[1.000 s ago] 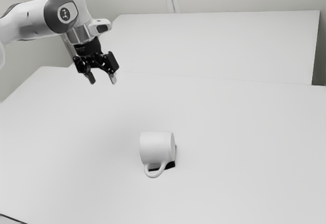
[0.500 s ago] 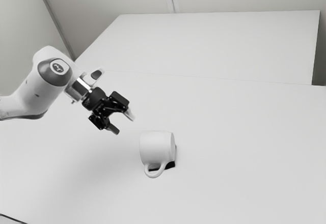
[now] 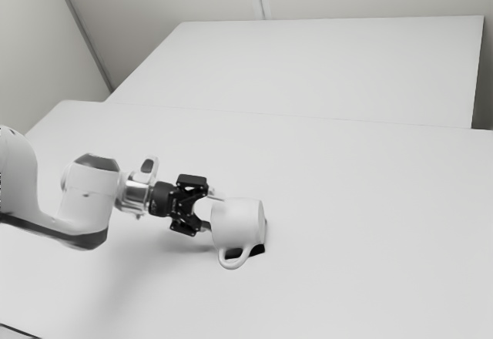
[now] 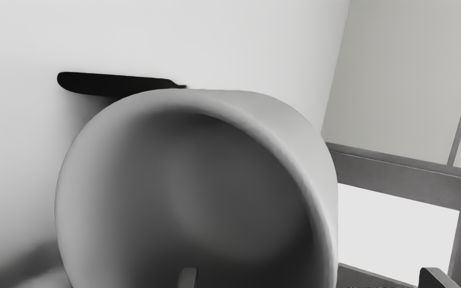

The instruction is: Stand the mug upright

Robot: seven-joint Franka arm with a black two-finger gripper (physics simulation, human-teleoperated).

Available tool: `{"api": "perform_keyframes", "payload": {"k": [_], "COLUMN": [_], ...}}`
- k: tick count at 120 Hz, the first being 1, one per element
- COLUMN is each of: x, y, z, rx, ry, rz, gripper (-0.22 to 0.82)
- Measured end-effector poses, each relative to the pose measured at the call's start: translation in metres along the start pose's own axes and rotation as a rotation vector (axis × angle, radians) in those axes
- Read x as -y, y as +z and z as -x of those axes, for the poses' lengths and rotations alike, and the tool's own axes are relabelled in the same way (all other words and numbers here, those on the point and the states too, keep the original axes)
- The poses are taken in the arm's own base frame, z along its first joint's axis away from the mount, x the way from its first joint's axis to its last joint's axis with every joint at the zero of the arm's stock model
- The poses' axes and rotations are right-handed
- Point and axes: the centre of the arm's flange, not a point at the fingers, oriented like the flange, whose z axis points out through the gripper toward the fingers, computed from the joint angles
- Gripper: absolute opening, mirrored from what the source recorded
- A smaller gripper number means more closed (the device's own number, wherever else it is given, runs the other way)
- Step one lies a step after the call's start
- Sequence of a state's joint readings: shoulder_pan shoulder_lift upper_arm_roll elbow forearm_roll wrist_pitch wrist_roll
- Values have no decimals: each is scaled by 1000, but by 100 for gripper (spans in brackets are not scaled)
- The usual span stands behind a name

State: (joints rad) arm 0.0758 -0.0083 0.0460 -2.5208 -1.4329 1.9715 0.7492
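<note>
Exterior view: you have the gripper (image 3: 214, 211) at the mouth of the white mug (image 3: 237, 223), which lies on its side on the table (image 3: 370, 239); wrist view: your jaws stand apart, one fingertip (image 4: 188, 278) against the mug's hollow (darkly shaded), the other outside its rim.

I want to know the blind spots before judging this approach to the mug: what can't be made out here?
- Depth of the gripper's lower fingertip, exterior view: hidden by the mug's wall.
- Black object's full shape, both views: partly hidden by the mug.
- Arm's base: cut off by the exterior view's left edge.
- Dark-edged item: cut off at the exterior view's lower left corner.
</note>
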Motion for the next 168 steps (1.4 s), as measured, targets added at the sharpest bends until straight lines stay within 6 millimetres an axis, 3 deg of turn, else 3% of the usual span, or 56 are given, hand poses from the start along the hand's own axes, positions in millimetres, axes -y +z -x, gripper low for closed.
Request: {"api": "perform_keyframes", "payload": {"k": [18,39,54,72,92,112,139,168], "x": [-3,-1,-5,-15,-46,-79,-129,-143], "y": [6,11,10,7,-4,-18,-56,-79], "z": [1,1,0,-2,-6,-23,-51,-62], "rx": [-5,-2,-8,-24,-40,72,288,369], "ry": [92,194,269,350,480,662,867,870], "rz": [83,130,150,182,173,-59,-546,-920], "gripper": [57,15,-3,-11,-16,-17,-18,-18]}}
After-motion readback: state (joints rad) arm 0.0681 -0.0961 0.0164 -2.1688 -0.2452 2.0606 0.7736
